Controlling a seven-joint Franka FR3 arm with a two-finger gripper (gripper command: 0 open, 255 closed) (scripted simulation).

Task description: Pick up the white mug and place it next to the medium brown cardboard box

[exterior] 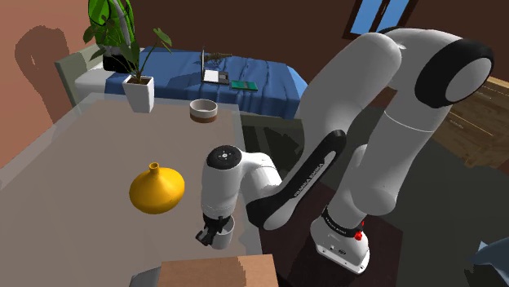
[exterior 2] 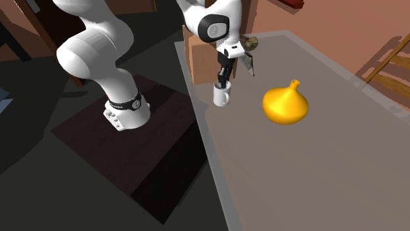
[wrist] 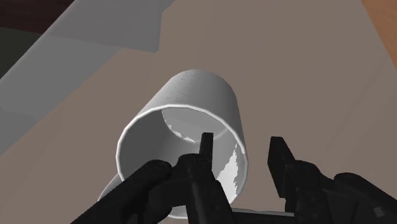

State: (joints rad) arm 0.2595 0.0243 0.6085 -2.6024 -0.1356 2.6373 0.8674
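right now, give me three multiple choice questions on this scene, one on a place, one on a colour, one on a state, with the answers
1. Where is the white mug?
A) lying on its side at the table's far end
B) upright on the table near its edge, under the pincer
C) held high above the table

2. What colour is the round vase?
A) blue
B) yellow
C) green

3. How do the pincer's fingers stand?
A) met, shut on nothing
B) clasped on the vase
C) apart, one inside the mug, one outside

Answers:
1 B, both exterior views show it standing by the table edge below the hand.
2 B, it is yellow in both exterior views.
3 C, the wrist view shows the mug's wall between spread fingers.
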